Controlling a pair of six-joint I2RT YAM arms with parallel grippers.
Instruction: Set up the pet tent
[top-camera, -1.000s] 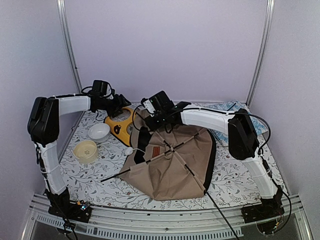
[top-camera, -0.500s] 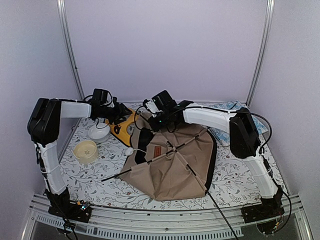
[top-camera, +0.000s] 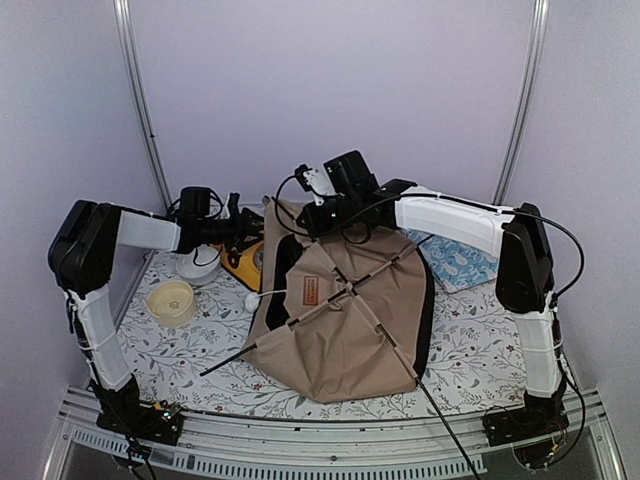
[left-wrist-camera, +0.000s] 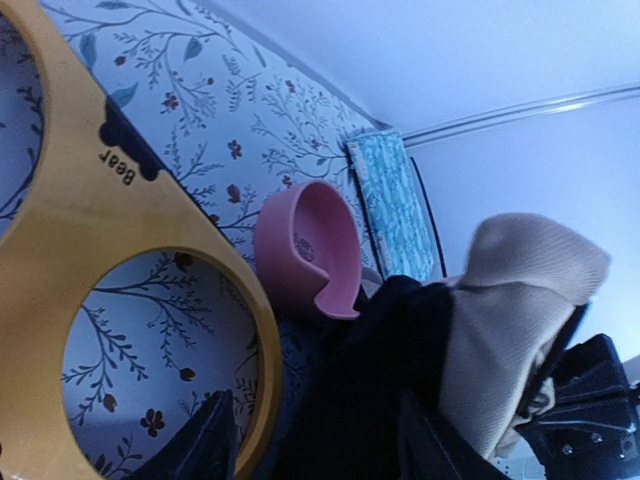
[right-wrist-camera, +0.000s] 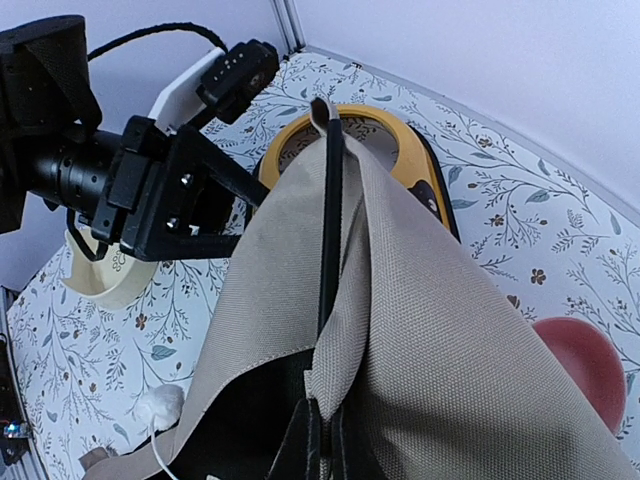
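The tan pet tent lies mostly flat with black poles crossing over it. Its far corner is pulled up. My right gripper is shut on that raised corner, pinching a tan fold beside a black pole; its jaws are pressed together. My left gripper hovers over the yellow feeder at the tent's left edge. In the left wrist view the left gripper is open, with the tent's black trim and the feeder rim between its fingers. A white pom-pom lies by the tent.
A white bowl and a cream bowl sit at the left. A pink bowl lies to the right of the feeder. The blue patterned cushion rests at the back right. One pole tip sticks out front left.
My right gripper has shut on the tent's far corner and lifted it up. My left gripper has moved right to the tent's edge and narrowed slightly.
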